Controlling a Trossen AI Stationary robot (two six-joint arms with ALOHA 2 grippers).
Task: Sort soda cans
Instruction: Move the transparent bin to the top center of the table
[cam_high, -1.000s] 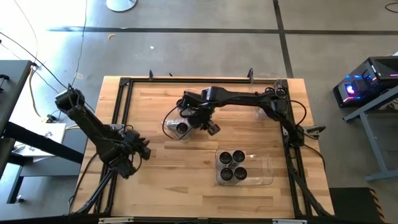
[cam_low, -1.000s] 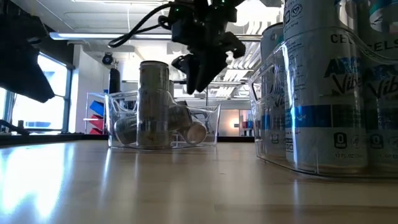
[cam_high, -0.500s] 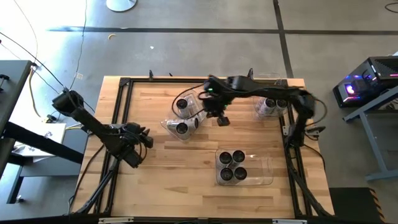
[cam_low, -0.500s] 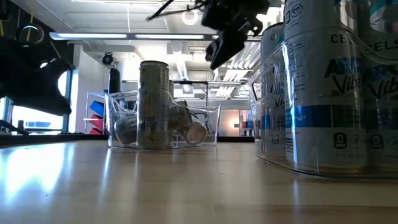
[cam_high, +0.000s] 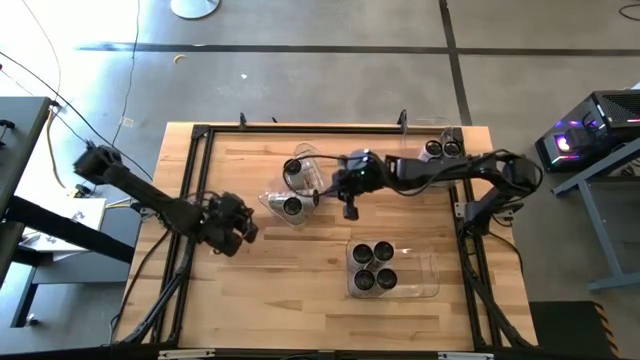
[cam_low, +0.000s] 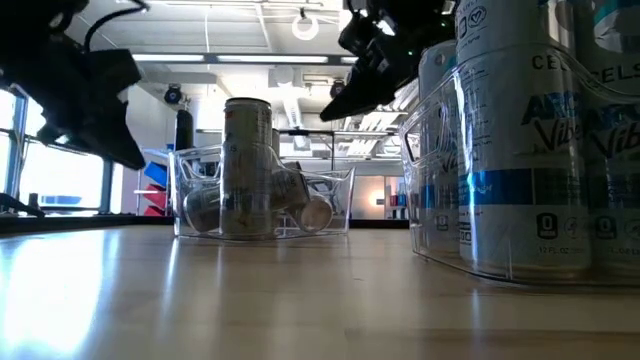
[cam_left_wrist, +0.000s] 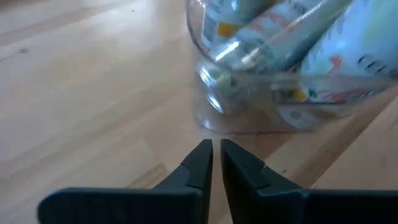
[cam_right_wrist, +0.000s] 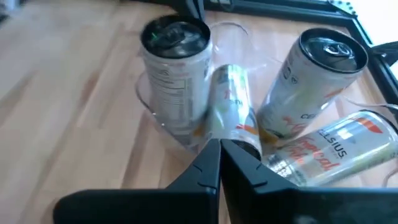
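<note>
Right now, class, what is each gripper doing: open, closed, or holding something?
Left gripper: fingers closed, empty, above bare wood near the clear plastic bin.
Right gripper: fingers closed, empty, over the silver soda cans.

A light wooden table with a black frame carries three clear plastic bins holding soda cans; the rear bin's contents look like two cans.
</note>
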